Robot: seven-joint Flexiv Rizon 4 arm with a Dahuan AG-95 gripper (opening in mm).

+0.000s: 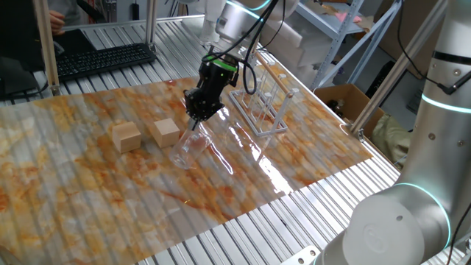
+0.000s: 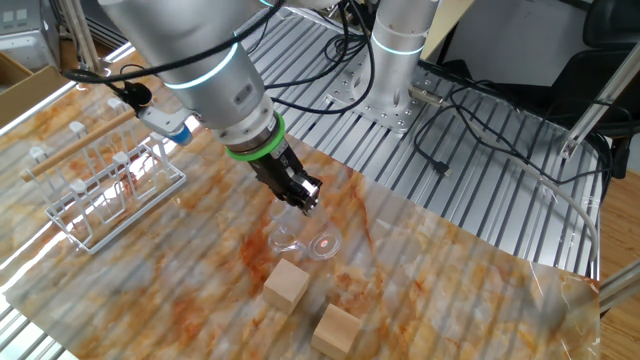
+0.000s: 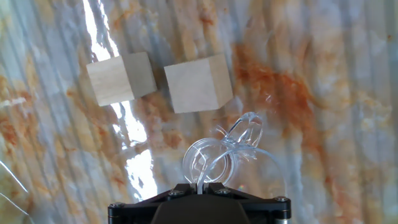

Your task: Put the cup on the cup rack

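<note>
The cup [image 1: 191,144] is a clear tumbler that slants down from my gripper [image 1: 197,119], low over the marbled table cover. The gripper is shut, its two black fingers pinching the cup's thin rim wall. From the hand view the cup [image 3: 225,154] shows as clear rings just ahead of the gripper [image 3: 202,184]. The other fixed view shows the cup [image 2: 302,241] below the gripper [image 2: 308,203]. I cannot tell whether its base touches the cover. The cup rack [image 1: 262,104], with thin clear pegs on a wire base, stands to the right of the gripper and holds nothing; it [image 2: 108,192] sits far left in the other fixed view.
Two tan wooden cubes [image 1: 126,136] [image 1: 167,132] sit just left of the cup, close in front of it in the hand view [image 3: 198,83] [image 3: 113,79]. A keyboard [image 1: 103,59] lies at the back left. My own arm stands at the front right. The cover ends on slatted metal.
</note>
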